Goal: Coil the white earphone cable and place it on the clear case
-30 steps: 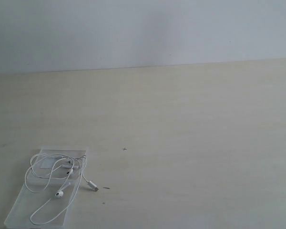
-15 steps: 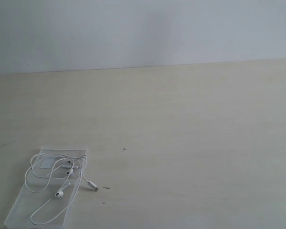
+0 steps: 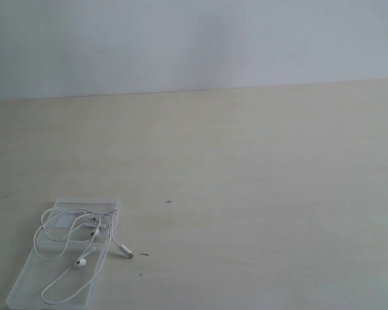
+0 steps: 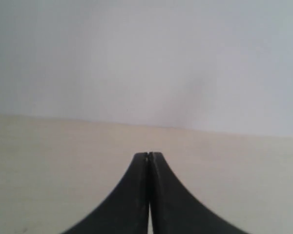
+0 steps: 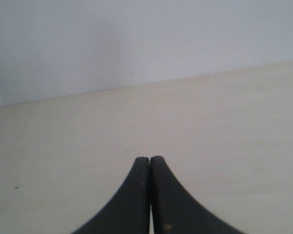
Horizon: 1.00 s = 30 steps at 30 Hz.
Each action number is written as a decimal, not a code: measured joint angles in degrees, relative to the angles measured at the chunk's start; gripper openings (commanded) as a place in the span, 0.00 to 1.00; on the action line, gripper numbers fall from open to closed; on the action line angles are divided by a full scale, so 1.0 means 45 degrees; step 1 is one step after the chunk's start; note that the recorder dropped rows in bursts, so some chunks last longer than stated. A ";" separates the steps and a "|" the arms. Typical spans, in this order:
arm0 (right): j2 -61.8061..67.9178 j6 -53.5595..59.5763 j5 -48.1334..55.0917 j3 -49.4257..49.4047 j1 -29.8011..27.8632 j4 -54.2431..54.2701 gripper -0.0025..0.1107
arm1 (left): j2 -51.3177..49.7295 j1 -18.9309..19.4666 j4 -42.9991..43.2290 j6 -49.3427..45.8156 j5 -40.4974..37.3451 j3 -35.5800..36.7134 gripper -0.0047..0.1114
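Note:
The white earphone cable [image 3: 68, 242] lies in loose loops on the clear case [image 3: 26, 284], at the lower left of the exterior view. One earbud [image 3: 81, 261] rests on the case, and the plug end [image 3: 127, 253] trails off onto the table to the case's right. Neither arm appears in the exterior view. My left gripper [image 4: 149, 155] is shut with nothing between its black fingers, and only table and wall lie beyond it. My right gripper [image 5: 150, 159] is likewise shut and empty, pointing over bare table.
The pale wooden table [image 3: 258, 194] runs back to a plain white wall [image 3: 194, 45]. A few tiny dark specks [image 3: 169, 201] mark the tabletop near the case.

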State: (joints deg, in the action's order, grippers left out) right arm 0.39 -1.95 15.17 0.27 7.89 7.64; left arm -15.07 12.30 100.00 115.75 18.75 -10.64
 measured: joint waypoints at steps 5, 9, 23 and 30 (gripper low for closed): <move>0.0000 0.0000 0.0000 0.0000 0.0000 0.0000 0.02 | 0.2134 0.0000 -0.4067 0.1175 -0.0522 0.0000 0.04; 0.0000 0.0000 0.0049 0.0000 0.0000 0.0000 0.02 | 0.2533 0.0000 -1.0058 0.0733 -0.0255 0.0000 0.04; 0.0000 0.0000 0.0075 0.0000 0.0000 0.0000 0.02 | 0.3274 0.0000 -1.9931 -2.3799 -0.5735 0.1040 0.04; 0.0000 0.0000 0.0075 0.0000 0.0000 0.0000 0.02 | 0.3274 -0.0055 -2.0856 -2.4598 -0.6168 0.2199 0.04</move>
State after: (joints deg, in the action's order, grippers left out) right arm 0.39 -1.95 15.51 0.27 7.89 7.64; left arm -0.33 12.05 6.14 5.06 -9.01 -0.74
